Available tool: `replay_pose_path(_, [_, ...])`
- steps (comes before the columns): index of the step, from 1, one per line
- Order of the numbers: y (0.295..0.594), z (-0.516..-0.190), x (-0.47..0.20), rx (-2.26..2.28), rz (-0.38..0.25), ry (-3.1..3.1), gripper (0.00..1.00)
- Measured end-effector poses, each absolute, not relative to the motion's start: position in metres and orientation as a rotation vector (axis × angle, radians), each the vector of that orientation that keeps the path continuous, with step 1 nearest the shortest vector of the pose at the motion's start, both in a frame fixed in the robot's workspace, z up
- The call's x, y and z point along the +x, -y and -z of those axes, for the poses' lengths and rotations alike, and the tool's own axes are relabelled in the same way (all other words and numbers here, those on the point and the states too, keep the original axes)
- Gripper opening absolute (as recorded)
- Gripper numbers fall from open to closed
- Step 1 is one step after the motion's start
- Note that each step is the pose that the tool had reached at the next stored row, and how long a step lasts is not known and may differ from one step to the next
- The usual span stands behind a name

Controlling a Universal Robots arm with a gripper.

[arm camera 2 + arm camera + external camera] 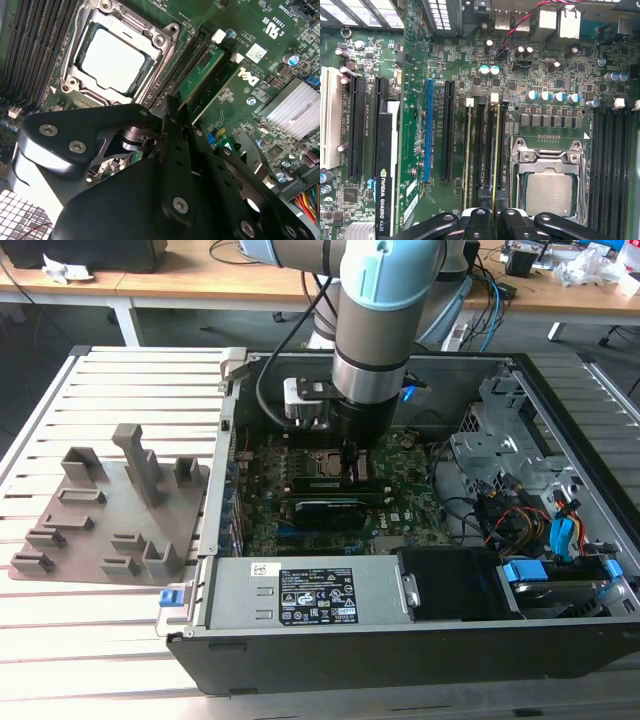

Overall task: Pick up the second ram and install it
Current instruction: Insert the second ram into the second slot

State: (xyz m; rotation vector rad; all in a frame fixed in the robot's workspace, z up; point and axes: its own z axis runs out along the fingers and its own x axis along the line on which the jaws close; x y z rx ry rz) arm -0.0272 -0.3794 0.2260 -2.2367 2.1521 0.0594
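Note:
The second ram (495, 150) is a slim green stick standing edge-up in a memory slot beside the square processor socket (549, 190). My gripper (495, 212) is shut on its middle, one black finger on each side. In the second wrist view the gripper (172, 117) sits around the middle of the second ram (202, 70), next to the processor socket (115, 60). In the exterior view the gripper (352, 455) points straight down onto the green motherboard (300, 525) inside the open computer case. Another green stick (468, 150) sits two slots away.
A black graphics card (325, 508) lies across the board just in front of the gripper. The power supply (300, 595) fills the case's front, with drive cages and cables (510, 500) on the exterior view's right. A grey plastic holder (110, 510) rests on the slatted table, exterior view's left.

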Motion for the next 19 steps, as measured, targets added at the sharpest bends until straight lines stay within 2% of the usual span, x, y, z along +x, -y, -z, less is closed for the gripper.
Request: replay_pose_path(19, [0.3805, -0.2223, -0.0289, -2.237, -0.060, -2.152, 0.14])
